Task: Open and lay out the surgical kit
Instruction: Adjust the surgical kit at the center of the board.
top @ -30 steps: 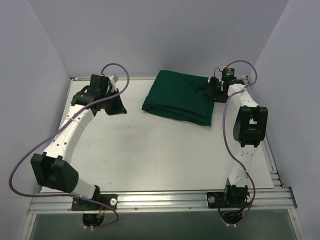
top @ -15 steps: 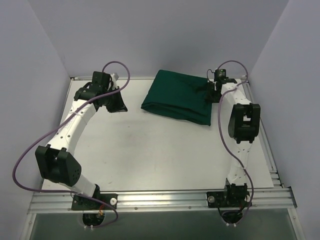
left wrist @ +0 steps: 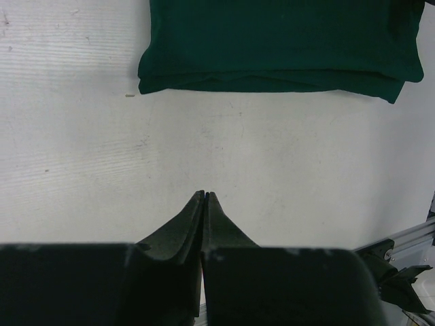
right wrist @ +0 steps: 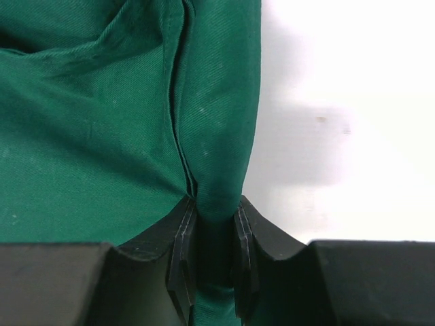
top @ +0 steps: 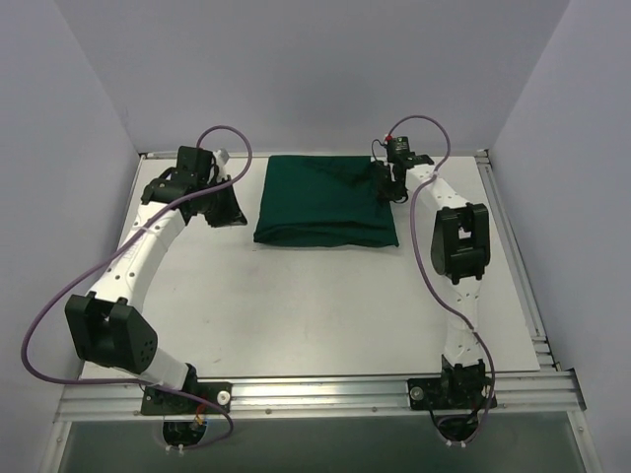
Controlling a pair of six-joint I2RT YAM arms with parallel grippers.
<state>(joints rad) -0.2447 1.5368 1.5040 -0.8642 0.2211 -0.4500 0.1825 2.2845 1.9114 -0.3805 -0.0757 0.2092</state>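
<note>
The surgical kit is a folded dark green cloth bundle (top: 325, 202) lying at the back middle of the white table; whatever it wraps is hidden. My right gripper (top: 388, 187) sits at the bundle's right rear edge, shut on a bunched fold of the green cloth (right wrist: 216, 146) that fills the gap between its fingers (right wrist: 182, 234). My left gripper (top: 225, 205) hovers just left of the bundle, shut with nothing in it. In the left wrist view the cloth bundle (left wrist: 279, 41) lies ahead of the shut left gripper (left wrist: 205, 195), apart from it.
White table top (top: 315, 296) runs from the bundle to a metal rail (top: 325, 389) at the near edge. Purple-grey walls close in the left, back and right. Purple cables loop off both arms.
The right gripper has closed on the cloth's right edge and dragged the bundle left, squaring it to the table. The left arm shifted slightly.
</note>
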